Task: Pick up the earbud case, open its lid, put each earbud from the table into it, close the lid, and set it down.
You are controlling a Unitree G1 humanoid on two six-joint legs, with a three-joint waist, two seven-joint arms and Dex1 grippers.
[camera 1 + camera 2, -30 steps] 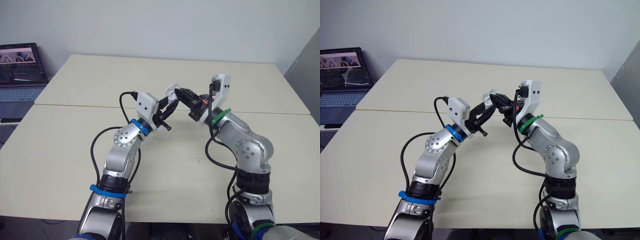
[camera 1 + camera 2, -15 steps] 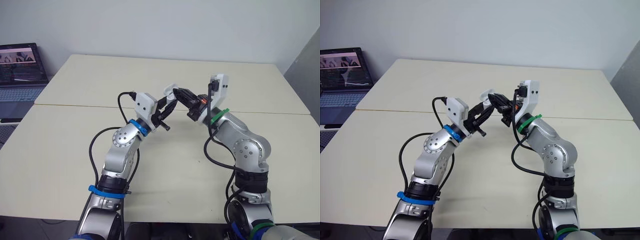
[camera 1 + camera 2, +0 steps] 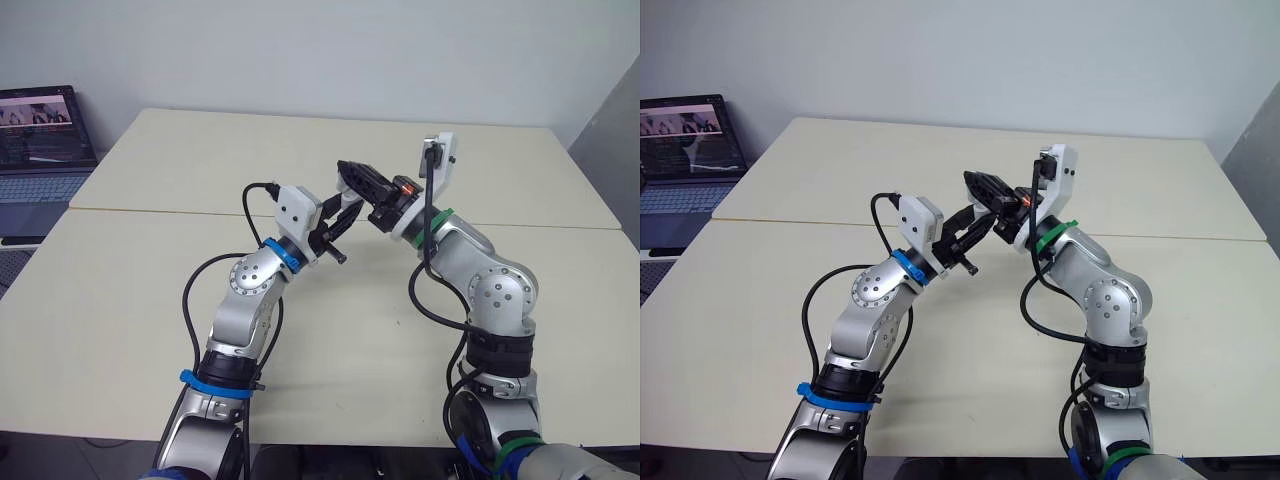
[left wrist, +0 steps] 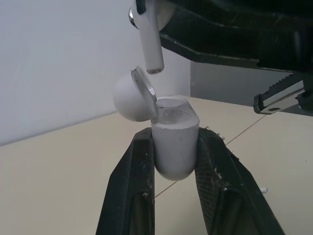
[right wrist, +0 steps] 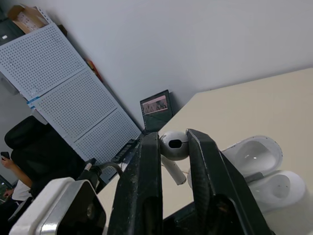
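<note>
The earbud case (image 4: 175, 125) is up off the surface (image 3: 150, 290), held upright in the air between my two arms, roughly over the seam where the two tabletops meet. Its lid (image 4: 133, 95) is swung open and tipped back to one side, so the mouth of the case is uncovered. My left gripper (image 4: 174, 142) has it: the two black fingers (image 4: 139, 176) are closed in on the rounded lower body of the case, one on each side, pressed against it. Just above the open mouth hangs one earbud (image 4: 150, 39), stem pointing down toward the case, its tip close beside the rim of the lid but not inside the case and, as far as I can make out, not touching it. That earbud is pinched by its rounded head in my right gripper (image 5: 173, 139), whose fingers (image 5: 146, 181) are nearly together with only the bud between them (from that wrist camera the open case and its lid sit just beyond the stem). The right arm reaches in from the right, above the left gripper. Off to the left edge a laptop (image 3: 40, 140) sits open with its screen lit, well apart from both arms.
</note>
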